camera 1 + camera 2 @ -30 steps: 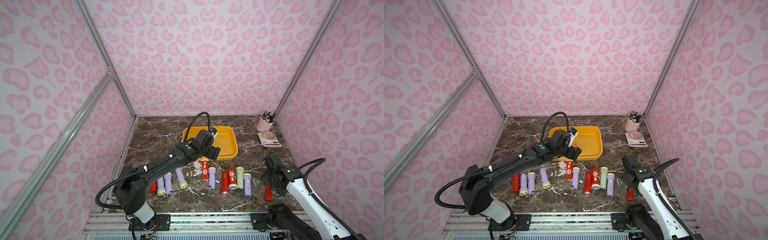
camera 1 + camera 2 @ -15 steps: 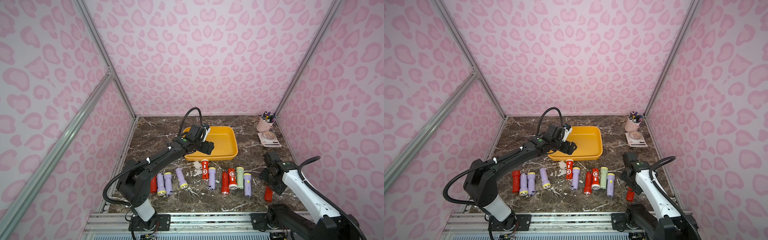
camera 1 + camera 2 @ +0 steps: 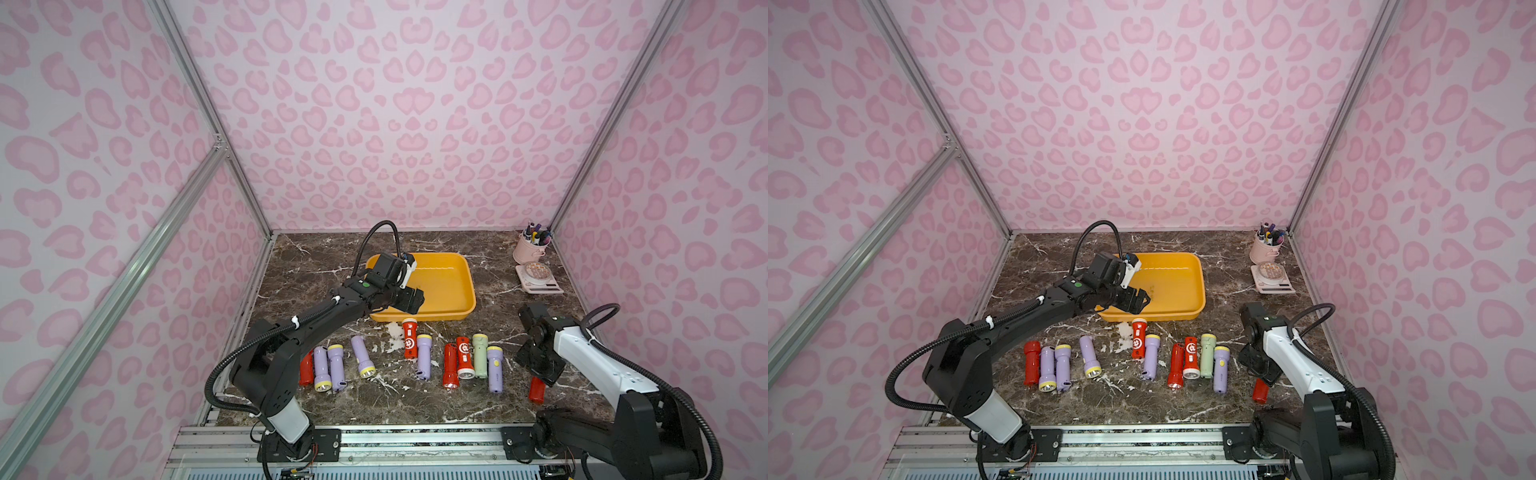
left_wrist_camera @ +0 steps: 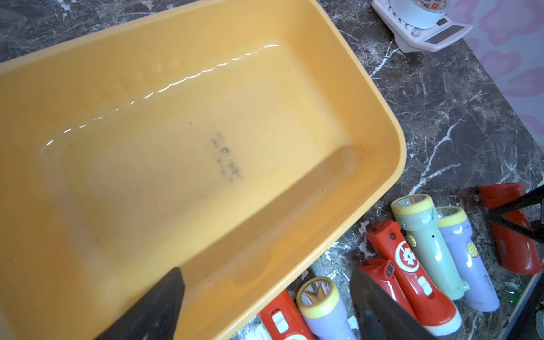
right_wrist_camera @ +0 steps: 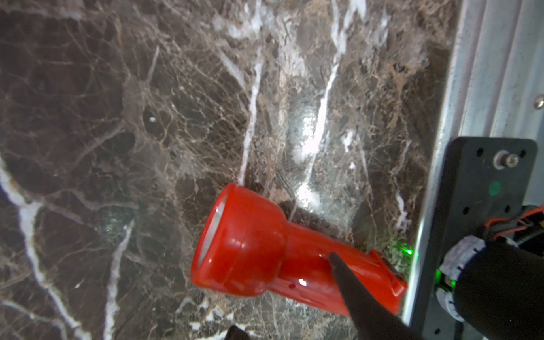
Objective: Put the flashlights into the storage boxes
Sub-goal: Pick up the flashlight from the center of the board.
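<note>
Eleven flashlights lay on the dark marble-patterned desk [image 3: 316,266], all of them outside the yellow-orange tray [image 3: 467,286] and on the robot's side of it. The left arm [image 3: 324,311] stretched to the tray's near left corner, the left jaws spread wide and holding nothing. In the left wrist view one of the fingers [image 4: 159,306] hung over the tray's floor, which bore a dark smudge [image 4: 225,156], and the other hung over flashlights just outside the near rim.

Closest to that rim lay a white-labelled red flashlight [image 3: 409,338], touching a lilac flashlight [image 3: 423,357]. Farther from the tray, off its left end, lay a slanted lilac flashlight [image 3: 362,356], a lilac pair [image 3: 329,369] side by side, and a red flashlight [image 3: 306,368] partly hidden by the left arm. Off the tray's right end four more were packed side by side: plain red [image 3: 449,365], labelled red [image 3: 464,357], pale green flashlight [image 3: 480,355] and lilac [image 3: 494,369].

Well out from the tray's near right corner, the right arm [image 3: 582,353] bent down over a lone red flashlight [image 3: 537,390]. In the right wrist view the right jaws straddled it, one finger [image 5: 353,288] crossing its handle; they were part open and not gripping it. Beyond the tray's far right corner stood a pink pen cup [image 3: 530,249] and a small white scale [image 3: 540,282].
</note>
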Robot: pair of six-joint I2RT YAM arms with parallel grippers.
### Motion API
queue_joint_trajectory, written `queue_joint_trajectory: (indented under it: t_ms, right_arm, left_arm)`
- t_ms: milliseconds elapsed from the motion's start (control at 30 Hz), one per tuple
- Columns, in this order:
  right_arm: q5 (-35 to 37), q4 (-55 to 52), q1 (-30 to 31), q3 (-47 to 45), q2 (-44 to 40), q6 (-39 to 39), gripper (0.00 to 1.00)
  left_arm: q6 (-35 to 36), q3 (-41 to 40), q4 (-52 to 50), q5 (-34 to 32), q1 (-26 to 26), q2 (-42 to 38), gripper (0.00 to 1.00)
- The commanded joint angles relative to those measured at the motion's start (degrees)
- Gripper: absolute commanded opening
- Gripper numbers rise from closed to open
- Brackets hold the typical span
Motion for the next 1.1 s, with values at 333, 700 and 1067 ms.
queue_joint_trajectory:
  t_ms: [333,700,1067]
  right_arm:
    - [1.89,5.02,-0.12,3.83,9.34,-4.32,0.52]
    - [2.08,7.09,-1.88,12.09,18.63,-10.89,0.49]
    - [-2.44,10.8,-1.08,5.35,15.07,-10.07,0.59]
  left_arm:
    - [-1.08,-5.76,5.49,-3.28,0.93,-3.94,0.9]
    - [0.68,-4.33,3.78,-7.24,1.64,-4.77,0.9]
    - [0.69,-5.27,1.9,-9.43,1.71,-7.66,0.9]
